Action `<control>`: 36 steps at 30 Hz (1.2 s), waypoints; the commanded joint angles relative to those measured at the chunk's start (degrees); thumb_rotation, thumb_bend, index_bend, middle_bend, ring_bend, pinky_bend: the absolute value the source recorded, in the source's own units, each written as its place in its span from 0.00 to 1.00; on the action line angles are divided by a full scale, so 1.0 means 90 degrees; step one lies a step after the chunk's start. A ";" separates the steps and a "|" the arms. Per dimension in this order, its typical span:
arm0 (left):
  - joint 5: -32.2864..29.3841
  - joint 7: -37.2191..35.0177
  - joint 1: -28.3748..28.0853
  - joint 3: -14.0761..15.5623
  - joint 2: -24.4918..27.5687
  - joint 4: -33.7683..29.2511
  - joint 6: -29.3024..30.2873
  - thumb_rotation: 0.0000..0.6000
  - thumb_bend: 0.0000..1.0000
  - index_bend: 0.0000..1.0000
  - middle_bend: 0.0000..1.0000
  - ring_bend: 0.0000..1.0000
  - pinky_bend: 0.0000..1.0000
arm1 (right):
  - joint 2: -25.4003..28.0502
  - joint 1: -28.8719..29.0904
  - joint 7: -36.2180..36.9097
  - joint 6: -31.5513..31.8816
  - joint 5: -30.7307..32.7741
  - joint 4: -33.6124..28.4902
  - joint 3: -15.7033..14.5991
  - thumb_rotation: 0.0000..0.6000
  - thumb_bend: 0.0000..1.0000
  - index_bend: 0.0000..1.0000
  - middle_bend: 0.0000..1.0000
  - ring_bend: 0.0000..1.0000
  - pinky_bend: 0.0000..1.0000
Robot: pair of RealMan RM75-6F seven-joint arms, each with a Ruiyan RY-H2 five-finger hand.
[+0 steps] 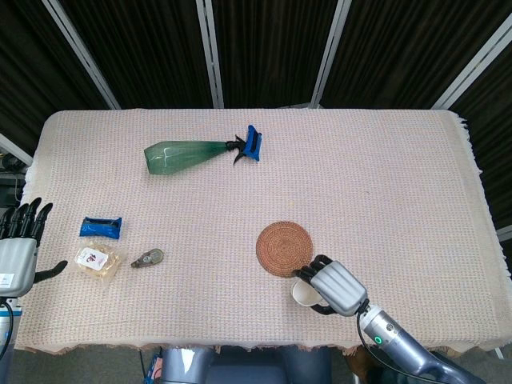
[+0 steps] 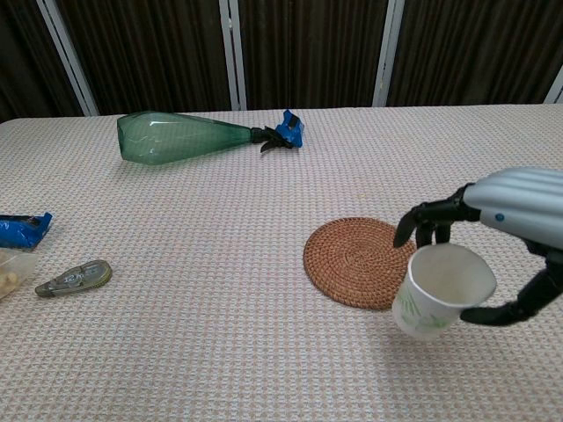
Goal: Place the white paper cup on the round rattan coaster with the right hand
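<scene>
The white paper cup [image 2: 438,290] with a faint green print hangs tilted above the cloth, just right of the round rattan coaster [image 2: 361,261]. My right hand [image 2: 508,230] grips it by the rim, fingers over the top and thumb against the near right side. In the head view the right hand [image 1: 334,288] covers most of the cup [image 1: 303,295], which sits just below and right of the coaster [image 1: 283,249]. My left hand [image 1: 18,244] rests at the table's left edge, fingers spread and holding nothing.
A green spray bottle [image 1: 196,152] with a blue nozzle lies on its side at the back. Near the left edge lie a blue packet [image 1: 101,227], a snack bag [image 1: 98,260] and a small tape dispenser [image 1: 148,258]. The woven tablecloth [image 1: 384,184] covers the table.
</scene>
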 commanded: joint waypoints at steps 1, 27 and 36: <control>-0.0008 -0.0005 -0.0003 -0.0007 0.0003 -0.0005 -0.0016 1.00 0.00 0.00 0.00 0.00 0.00 | -0.0016 0.0182 0.0131 0.0013 0.0554 0.0006 0.0476 1.00 0.15 0.27 0.38 0.36 0.28; -0.0403 0.0107 -0.0105 -0.0131 -0.0079 0.0146 -0.0316 1.00 0.00 0.00 0.00 0.00 0.00 | -0.1258 0.1208 -0.1311 -0.0567 0.3184 0.0879 0.1132 1.00 0.16 0.27 0.38 0.35 0.28; -0.0432 0.0131 -0.0105 -0.0131 -0.0079 0.0141 -0.0327 1.00 0.00 0.00 0.00 0.00 0.00 | -0.1301 0.1326 -0.1638 -0.0510 0.3304 0.0759 0.0964 1.00 0.00 0.03 0.15 0.21 0.27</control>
